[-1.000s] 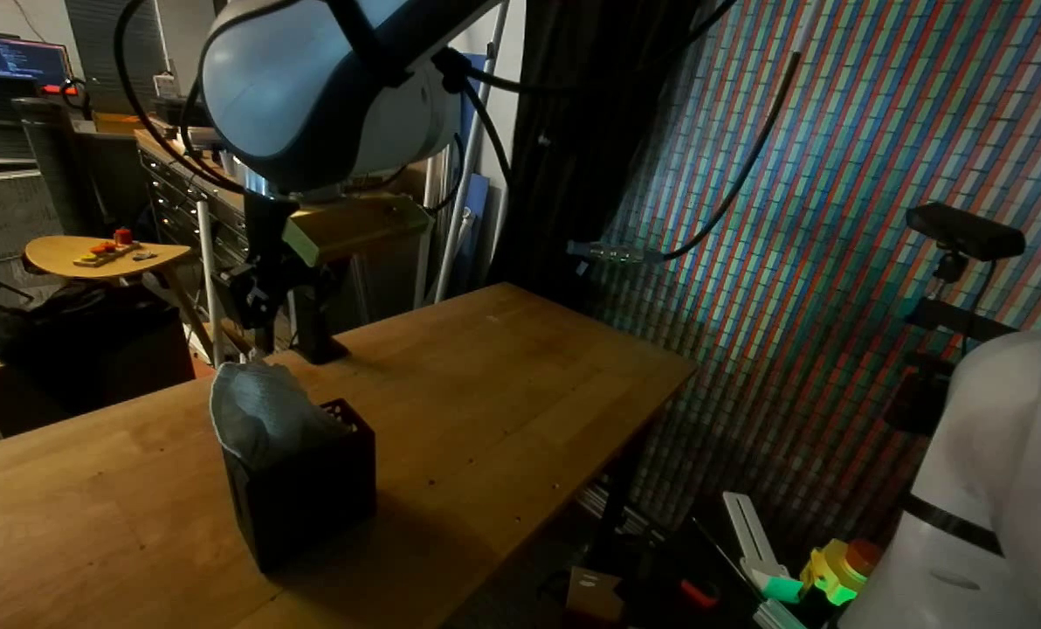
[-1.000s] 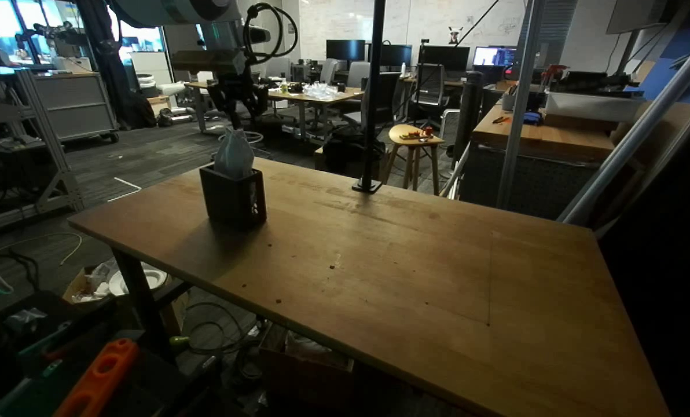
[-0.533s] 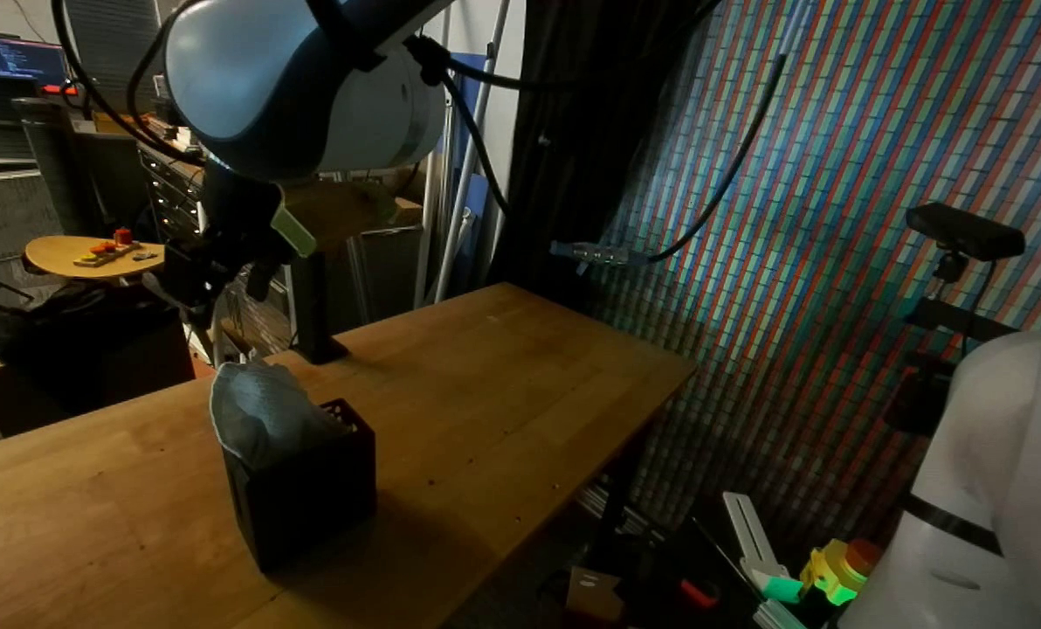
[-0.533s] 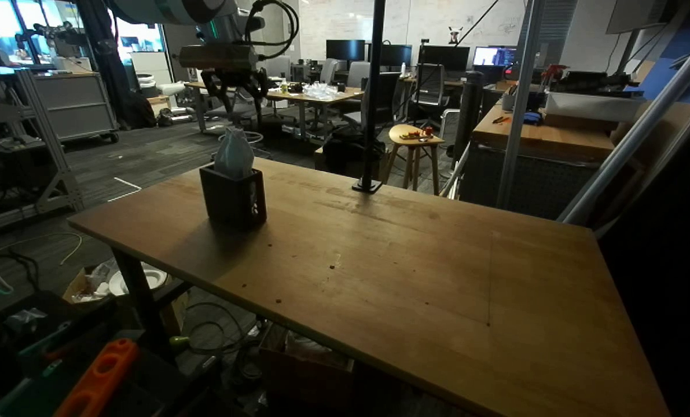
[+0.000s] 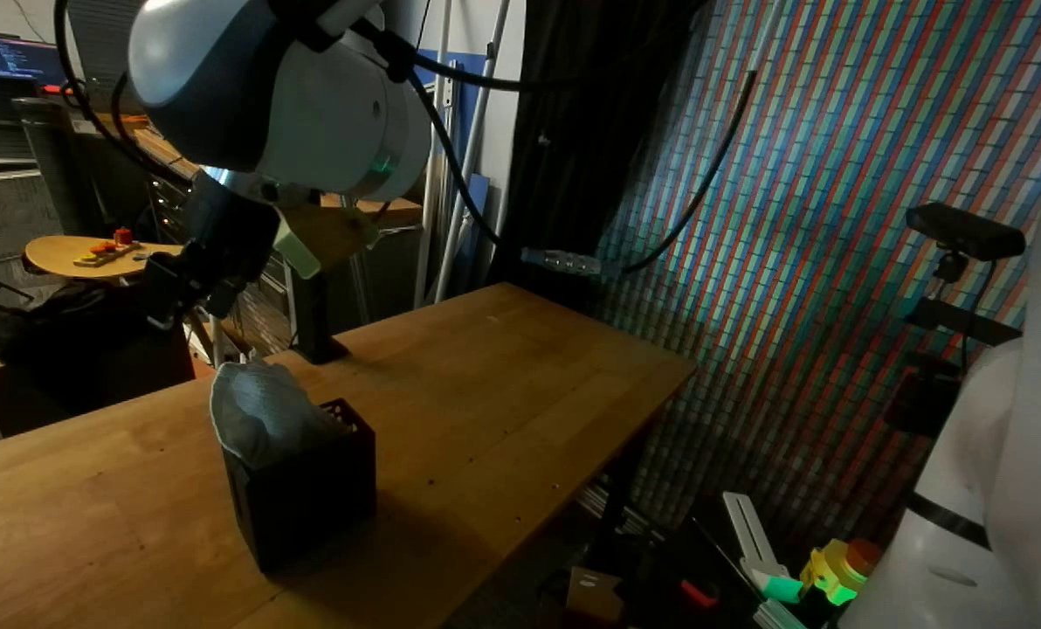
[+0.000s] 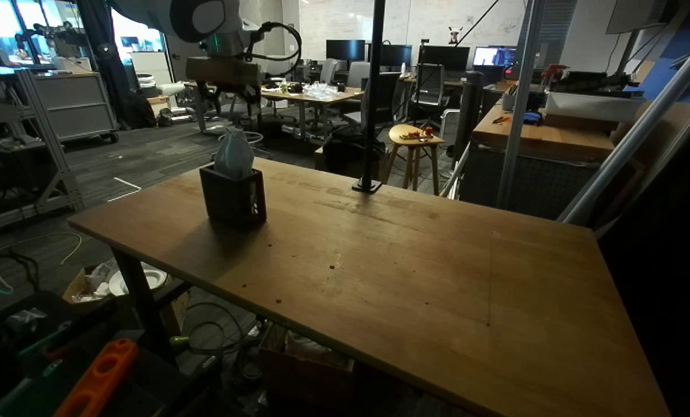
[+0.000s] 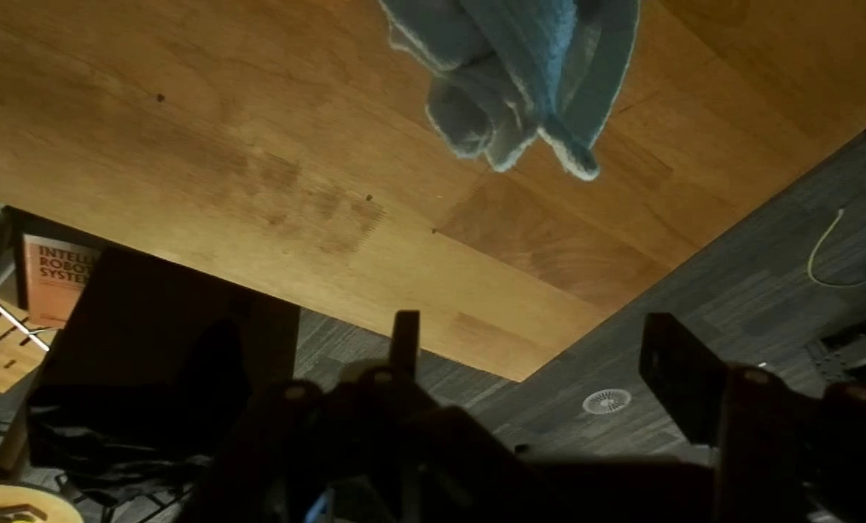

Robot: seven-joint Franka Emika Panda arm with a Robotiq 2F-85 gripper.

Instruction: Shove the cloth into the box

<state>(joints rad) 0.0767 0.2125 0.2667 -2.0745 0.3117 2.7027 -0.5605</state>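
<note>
Wrist view: pincer (image 7: pixel 533 330) agape; both exterior views: cloth (image 5: pixel 263 411) jutting from box (image 5: pixel 311 502).

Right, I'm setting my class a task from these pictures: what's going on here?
A robot arm is being used to shove a cloth into a black box on a table. The cloth is partly inside, with the rest poking up out of the top. The end effector is open, holding nothing and apart from the cloth.

The arm (image 5: pixel 337 122) holds its pincer (image 7: pixel 532 330) tilted, fingers (image 7: pixel 676 385) spread apart.
</note>
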